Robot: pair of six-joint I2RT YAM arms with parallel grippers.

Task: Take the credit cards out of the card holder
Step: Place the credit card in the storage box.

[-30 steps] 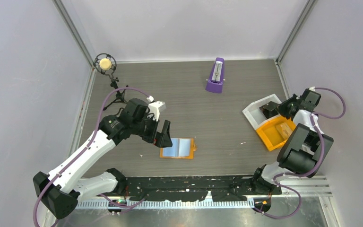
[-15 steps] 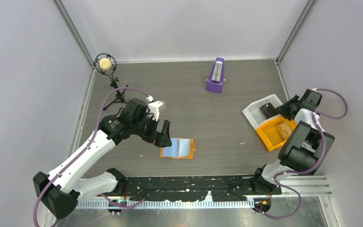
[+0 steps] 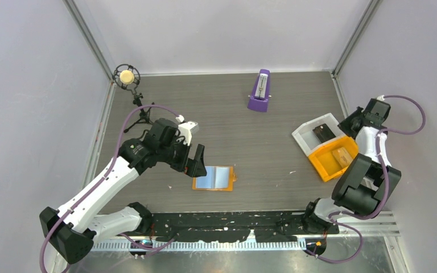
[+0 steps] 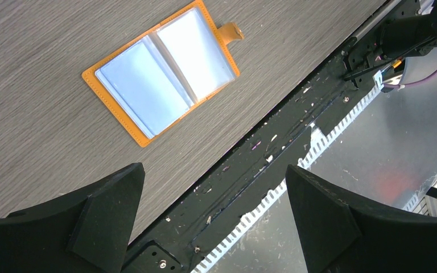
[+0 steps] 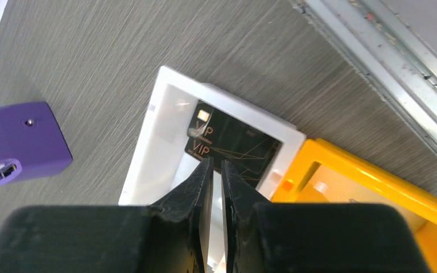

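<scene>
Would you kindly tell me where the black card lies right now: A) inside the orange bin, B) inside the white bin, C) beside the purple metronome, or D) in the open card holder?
B: the right wrist view shows the black card lying flat inside the white bin, next to the orange bin.

The left arm (image 3: 99,187) rises from its base at the lower left of the top view and bends at the elbow toward the centre. The left gripper (image 3: 197,161) points downward just left of centre, jaws spread wide, its fingers (image 4: 105,224) at the bottom corners of the wrist view. The right arm (image 3: 369,141) folds steeply upward along the right edge. The right gripper (image 3: 350,121) angles down and left, its fingers (image 5: 196,199) parted by only a narrow slit.
</scene>
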